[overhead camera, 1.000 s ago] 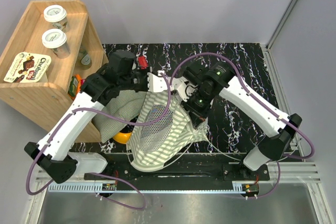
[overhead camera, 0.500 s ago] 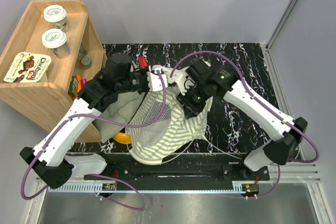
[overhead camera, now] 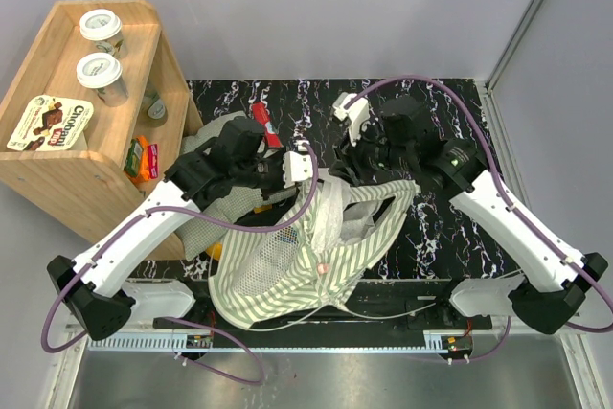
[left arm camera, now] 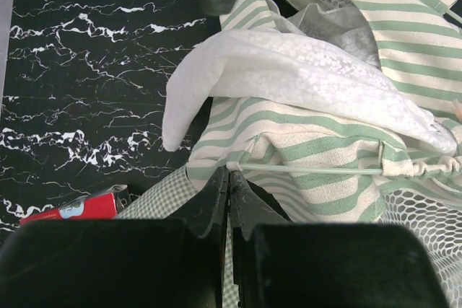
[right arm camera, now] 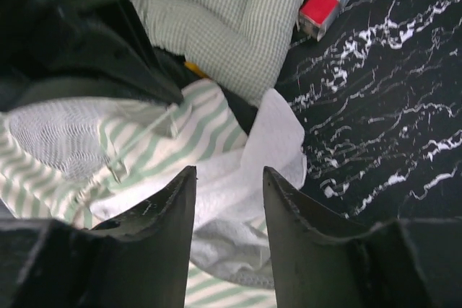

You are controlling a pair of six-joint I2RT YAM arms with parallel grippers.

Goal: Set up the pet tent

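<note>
Grey walls (overhead camera: 316,7) enclose the black marbled worktop (overhead camera: 450,227). The pet tent (overhead camera: 287,270) slumps towards 6 o'clock. The left gripper (left arm camera: 228,185) has its jaws clamped on the tent's hem, while the right gripper (right arm camera: 229,178) has its jaws apart.

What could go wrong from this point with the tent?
Only the left fingers pinch the pet tent, at a seam edge; it may slip free. The right fingers stand open over the lace curtain and could snag it. The checked cushion lies against the tent and might drag along.
</note>
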